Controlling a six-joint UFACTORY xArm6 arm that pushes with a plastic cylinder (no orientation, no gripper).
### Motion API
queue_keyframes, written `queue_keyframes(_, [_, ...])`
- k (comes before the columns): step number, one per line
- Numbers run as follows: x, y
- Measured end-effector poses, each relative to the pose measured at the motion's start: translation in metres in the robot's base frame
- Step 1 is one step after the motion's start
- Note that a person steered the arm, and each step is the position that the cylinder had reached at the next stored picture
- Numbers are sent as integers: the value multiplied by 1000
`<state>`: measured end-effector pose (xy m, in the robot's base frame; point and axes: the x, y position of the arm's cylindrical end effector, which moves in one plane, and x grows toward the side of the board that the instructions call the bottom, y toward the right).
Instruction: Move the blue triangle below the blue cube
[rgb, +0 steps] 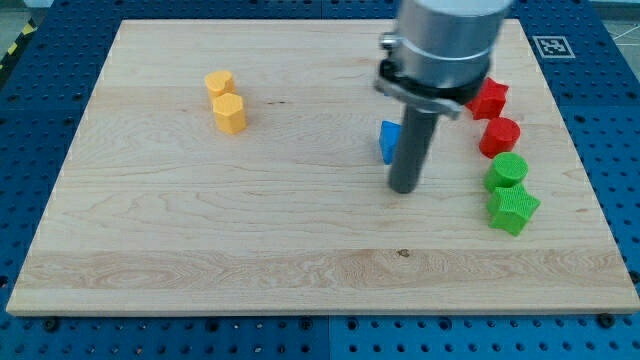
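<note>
A blue block (388, 141), its shape unclear, shows only partly, right of the board's middle, with the dark rod covering its right side. My tip (404, 188) rests on the board just below and right of it, close to or touching it. No second blue block shows; the arm's grey body (445, 40) hides the board behind it.
Two yellow blocks (225, 100) sit touching at the upper left. Two red blocks (493, 115) and two green blocks (510, 190) form a column at the right. The wooden board (200, 250) lies on a blue perforated table.
</note>
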<state>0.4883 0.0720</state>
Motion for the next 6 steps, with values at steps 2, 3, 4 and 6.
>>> queue_keyframes(2, [-30, 27])
queue_keyframes(3, [-44, 26])
queue_keyframes(4, [-46, -26])
queue_keyframes(6, [-82, 18])
